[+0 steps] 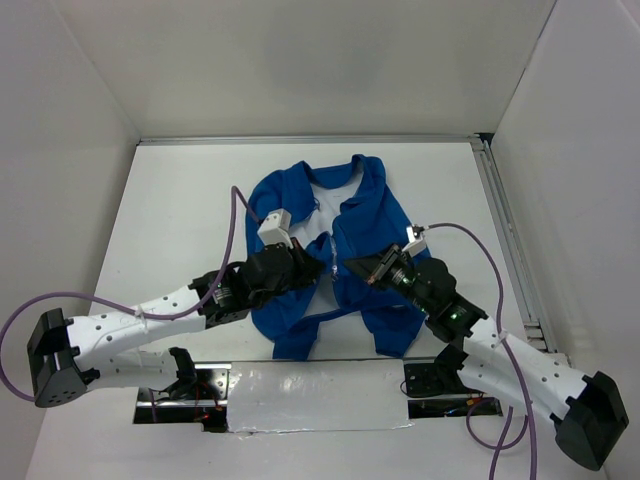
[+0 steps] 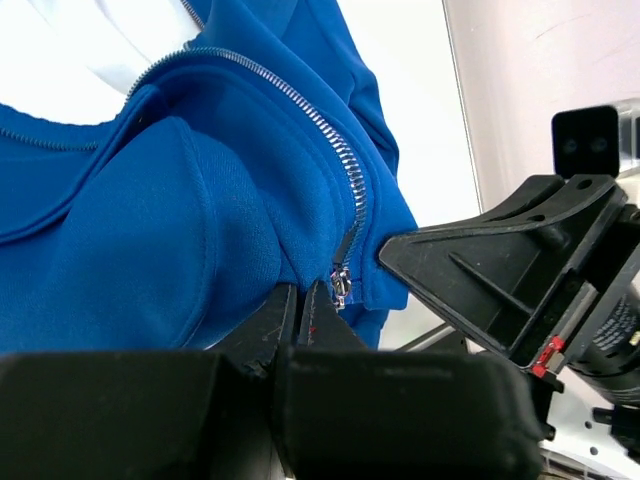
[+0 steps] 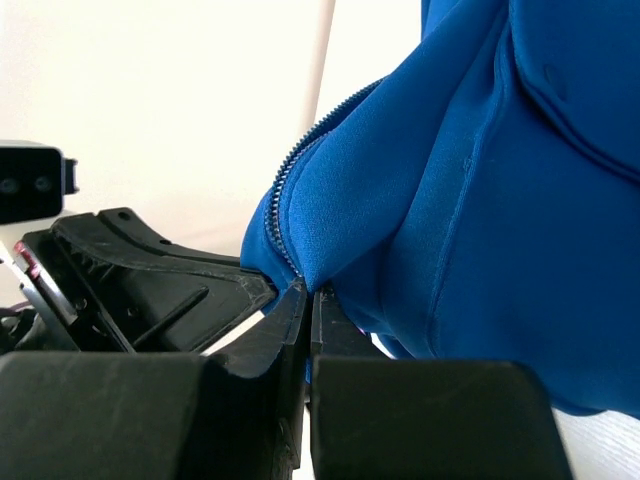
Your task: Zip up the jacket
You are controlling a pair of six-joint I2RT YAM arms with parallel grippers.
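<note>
The royal-blue jacket lies open on the white table, collar at the far side, white lining showing. My left gripper is shut on the jacket's front edge; in the left wrist view its jaws pinch blue fabric right beside the silver zipper slider. The zipper teeth run up from there. My right gripper is shut on the other front edge; in the right wrist view its jaws pinch the lower end of the zipper tape. The two grippers are close together, nearly touching.
The table's side walls stand left and right. A metal rail runs along the right edge. A foil-covered strip lies at the near edge between the arm bases. Purple cables loop above each arm.
</note>
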